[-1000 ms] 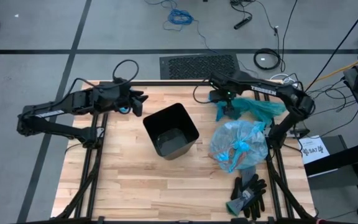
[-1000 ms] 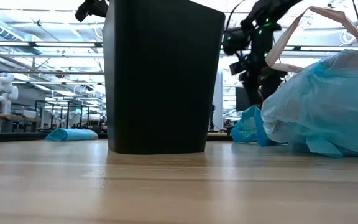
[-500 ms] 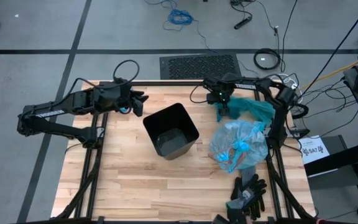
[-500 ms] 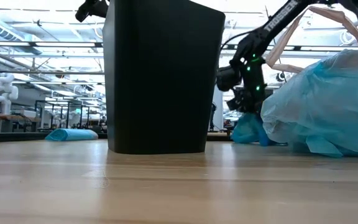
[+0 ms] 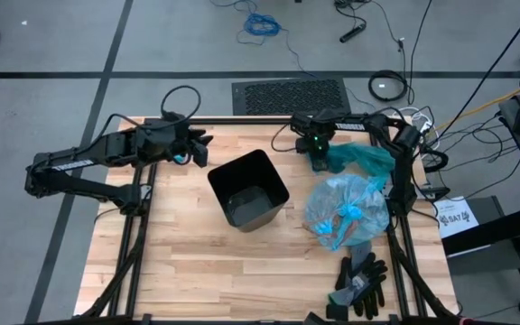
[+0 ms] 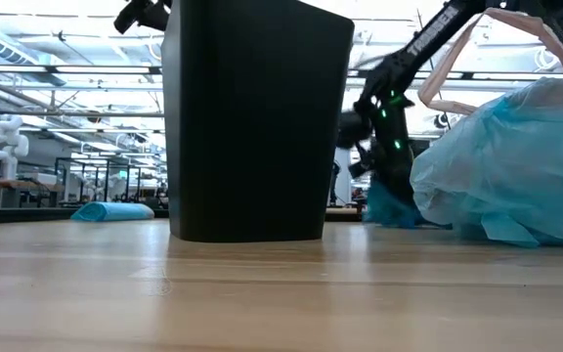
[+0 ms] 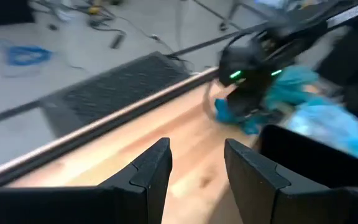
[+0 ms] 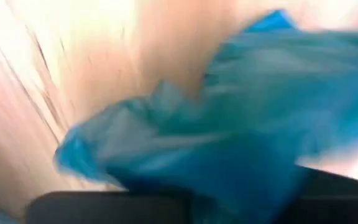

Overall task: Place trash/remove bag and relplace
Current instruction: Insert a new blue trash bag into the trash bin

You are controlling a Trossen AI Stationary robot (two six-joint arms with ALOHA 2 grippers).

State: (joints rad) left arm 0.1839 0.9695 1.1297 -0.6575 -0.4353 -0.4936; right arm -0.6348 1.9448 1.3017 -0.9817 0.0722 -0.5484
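Observation:
The black bin (image 5: 248,190) stands upright in the middle of the table. To its right lies the pale blue bag (image 5: 346,209), bulging, with brown paper trash (image 5: 336,227) showing through it. A darker teal bag (image 5: 361,157) lies behind it near the far edge. My right gripper (image 5: 319,161) is down at that teal bag's left end (image 6: 391,200); teal plastic (image 8: 229,149) fills the right wrist view. My left gripper (image 5: 199,150) hovers open above the table's far left, beside the bin's far left corner, with nothing between its fingers (image 7: 160,168).
Black-and-grey gloves (image 5: 361,282) lie at the near right corner. A light-blue object (image 6: 112,211) lies on the table near its far left edge. Bare wood (image 5: 206,262) stretches from the bin toward the near and left edges. Cables run past the far right corner (image 5: 418,122).
My right gripper has come down toward the table and a little toward its left edge, onto the left end of the teal bag, while its arm has folded in closer to the far edge.

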